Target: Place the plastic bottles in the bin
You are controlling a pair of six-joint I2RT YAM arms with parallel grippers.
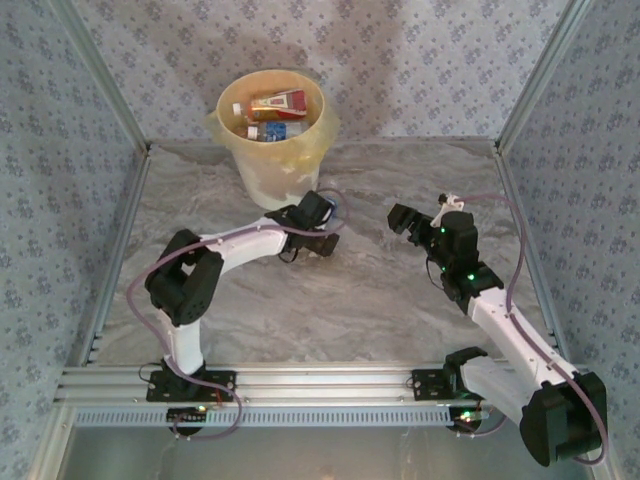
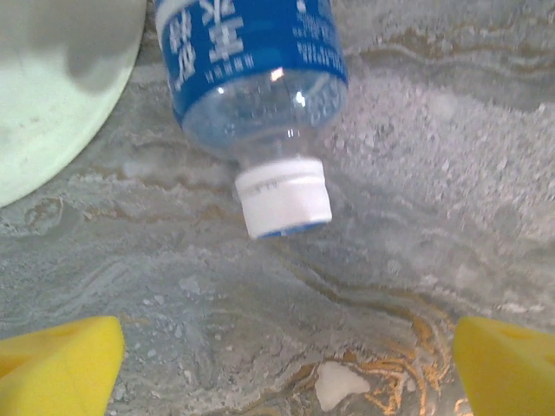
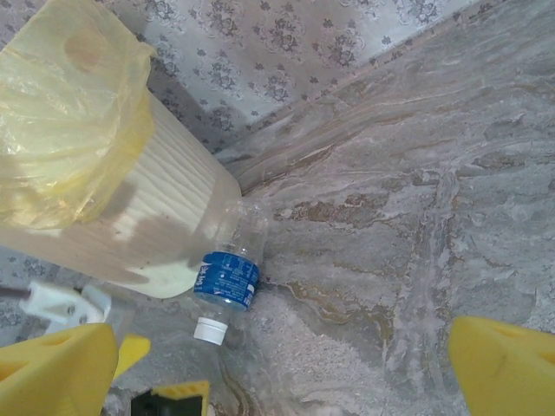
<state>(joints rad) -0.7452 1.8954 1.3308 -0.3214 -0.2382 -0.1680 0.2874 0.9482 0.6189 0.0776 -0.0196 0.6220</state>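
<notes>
Top external camera: mounted high behind the arm bases (image 1: pixel 190 382), angled down and forward across the table (image 1: pixel 380 300) to the bin (image 1: pixel 268 165) at the far wall; wide coverage. Left wrist camera: very close to the tabletop, facing down on a blue-labelled bottle (image 2: pixel 256 82) just beside the bin. Right wrist camera: farther back, looking obliquely across the table at the same bottle and bin. All three views share the bin.

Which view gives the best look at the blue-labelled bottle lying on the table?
Right wrist: the blue-labelled bottle shows whole, lying beside the base of the bin, cap toward the camera. Left wrist shows it closer but cropped: white cap, neck and part of the label.
</notes>
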